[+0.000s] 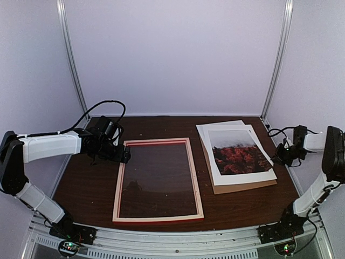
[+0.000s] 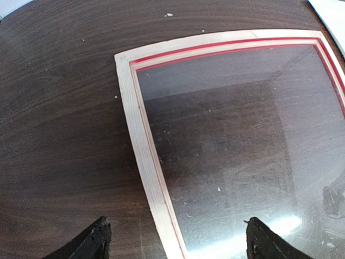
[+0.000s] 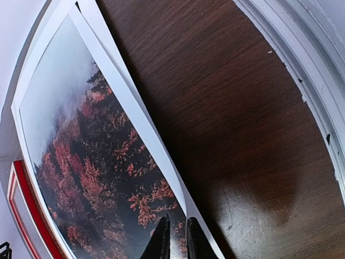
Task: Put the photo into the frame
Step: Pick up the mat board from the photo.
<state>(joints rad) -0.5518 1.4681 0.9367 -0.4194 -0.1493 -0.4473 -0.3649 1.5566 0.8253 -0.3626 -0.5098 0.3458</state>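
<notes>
The frame (image 1: 119, 190) lies flat at mid-table, pale wood side up, a red lip inside its rails and glass showing the dark table. My left gripper (image 1: 125, 156) hangs over its far left corner, open wide; in the left wrist view its fingers (image 2: 96, 242) stand either side of the frame's left rail (image 2: 141, 143), above it. The photo (image 1: 240, 154), grey sky over red foliage, lies askew on a stack at the right. My right gripper (image 3: 178, 240) is over the photo's (image 3: 81, 162) right white edge, jaws nearly together with only a thin slit and that edge seen between them.
Under the photo lie a white mat board (image 1: 221, 128) and a brown backing board (image 1: 242, 188). Bare dark table separates stack and frame. Enclosure walls and metal posts stand close behind and at both sides; the right wall's base (image 3: 302, 59) runs near the right gripper.
</notes>
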